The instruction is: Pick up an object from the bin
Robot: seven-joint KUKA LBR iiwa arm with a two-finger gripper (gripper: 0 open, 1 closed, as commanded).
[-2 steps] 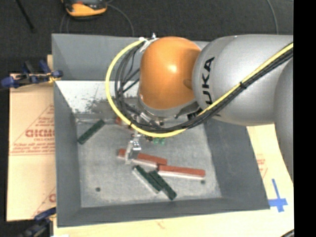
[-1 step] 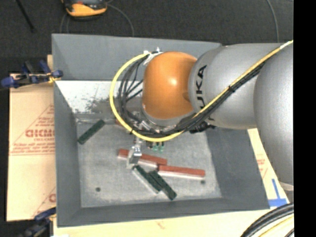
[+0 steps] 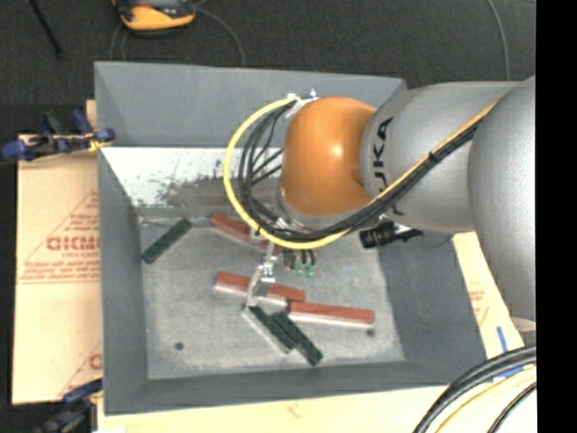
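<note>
Currently | claw (image 3: 264, 284) over red bar (image 3: 231, 284), mid-bin | open or closed: cannot tell | upper bar (image 3: 229, 226) part-hidden by arm (image 3: 451, 170)

The pincer (image 3: 263, 285) hung low in the grey bin (image 3: 126, 269), right over a short red bar (image 3: 231, 284) near the middle. A long red bar (image 3: 332, 314) and a dark green bar (image 3: 288, 336) lay just beside it.

We are looking down on a dark, speckled floor (image 3: 343, 25), where an orange-and-black handheld device (image 3: 151, 2) is lying at the upper left with thin cables (image 3: 236, 39) trailing across it.
</note>
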